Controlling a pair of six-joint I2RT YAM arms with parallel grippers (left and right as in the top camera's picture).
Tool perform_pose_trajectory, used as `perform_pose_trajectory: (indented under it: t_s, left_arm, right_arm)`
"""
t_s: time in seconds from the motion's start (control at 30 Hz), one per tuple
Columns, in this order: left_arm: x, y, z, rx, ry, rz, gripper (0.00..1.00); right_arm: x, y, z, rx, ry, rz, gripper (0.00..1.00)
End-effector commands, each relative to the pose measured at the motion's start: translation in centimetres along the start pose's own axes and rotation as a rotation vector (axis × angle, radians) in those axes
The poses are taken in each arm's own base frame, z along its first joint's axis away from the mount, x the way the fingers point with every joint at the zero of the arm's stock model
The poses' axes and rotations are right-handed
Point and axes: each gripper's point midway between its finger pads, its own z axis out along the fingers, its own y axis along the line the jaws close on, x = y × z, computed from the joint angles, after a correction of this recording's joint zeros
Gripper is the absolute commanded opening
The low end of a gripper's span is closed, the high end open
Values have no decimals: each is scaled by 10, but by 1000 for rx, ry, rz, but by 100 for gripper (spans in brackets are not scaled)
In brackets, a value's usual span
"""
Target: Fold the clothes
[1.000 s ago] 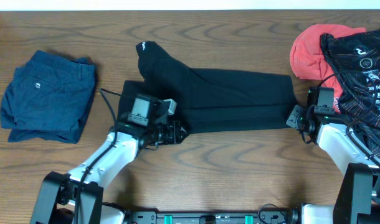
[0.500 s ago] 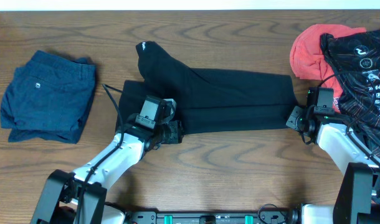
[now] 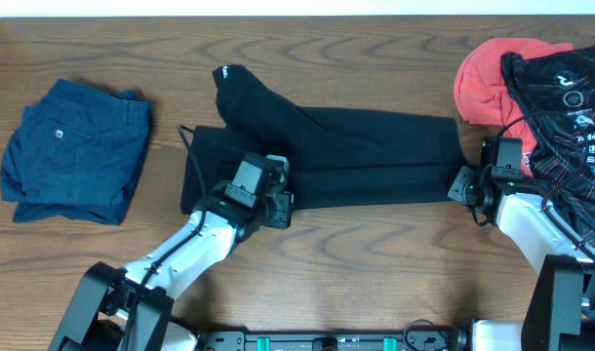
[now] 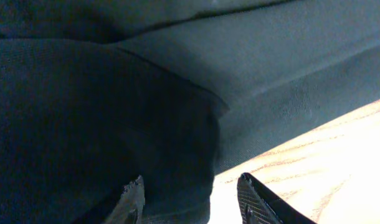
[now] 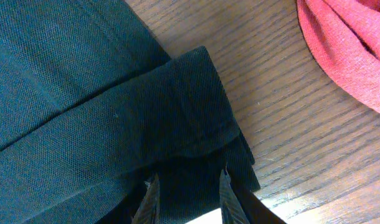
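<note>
A long black garment [image 3: 376, 156] lies flat across the middle of the wooden table, with one part sticking up at its far left. My left gripper [image 3: 281, 207] is at its near lower edge, left of centre. In the left wrist view the jaws [image 4: 193, 199] are open, with the dark cloth's [image 4: 177, 93] edge between them. My right gripper [image 3: 461, 185] is at the garment's right end. In the right wrist view its fingers [image 5: 189, 196] are part open at the folded corner of the cloth [image 5: 84, 93].
Folded blue shorts [image 3: 78, 151] lie at the left. A red garment [image 3: 488, 83] and a black patterned garment [image 3: 571, 107] are piled at the far right, close to my right arm. The red one also shows in the right wrist view [image 5: 352, 50].
My left gripper has turned but barely moved along the garment's near edge. The right arm has not moved.
</note>
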Motion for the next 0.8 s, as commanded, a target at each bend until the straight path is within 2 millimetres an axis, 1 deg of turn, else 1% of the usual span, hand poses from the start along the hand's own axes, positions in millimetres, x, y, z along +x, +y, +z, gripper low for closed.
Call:
perform_pose_trajectory:
  t_s: [0.0,0.07,0.1,0.13,0.17,0.3,0.47,0.5,0.57,0.67,0.7,0.73,0.77]
  left_arm:
    - [-5,3,2,-59,-19,63,50]
    - [-6,6,1,-82,-27,68,48]
    - [-7,7,1,-90,-29,67,41]
    - [-7,7,1,-91,-31,74,37]
    - [-8,7,1,-91,-32,76,34]
    - [-6,8,3,-92,-26,74,32]
    - [2,7,11,-94,6,83,32]
    - [1,6,11,-92,4,86,33]
    - [0,4,11,-86,-3,91,38]
    - [0,3,11,-86,-5,91,38]
    - [0,3,11,-86,-5,91,37]
    - [0,3,11,-86,-5,92,33]
    - [0,3,11,-86,-5,92,26]
  right_arm:
    - [-2,2,0,3,-3,-18,31]
    - [-2,2,0,3,-3,-18,31]
    - [-2,2,0,3,-3,-18,31]
    - [-2,2,0,3,-3,-18,31]
    - [-2,2,0,3,-3,-18,31]
    - [-2,2,0,3,-3,-18,31]
    - [-2,2,0,3,-3,-18,31]
    - [-2,2,0,3,-3,-18,31]
    - [-2,2,0,3,-3,-18,31]
    - [-2,2,0,3,-3,-18,31]
    - [-2,2,0,3,-3,-18,31]
    - [-2,2,0,3,-3,-18,31]
    - [-2,2,0,3,-3,-18,31]
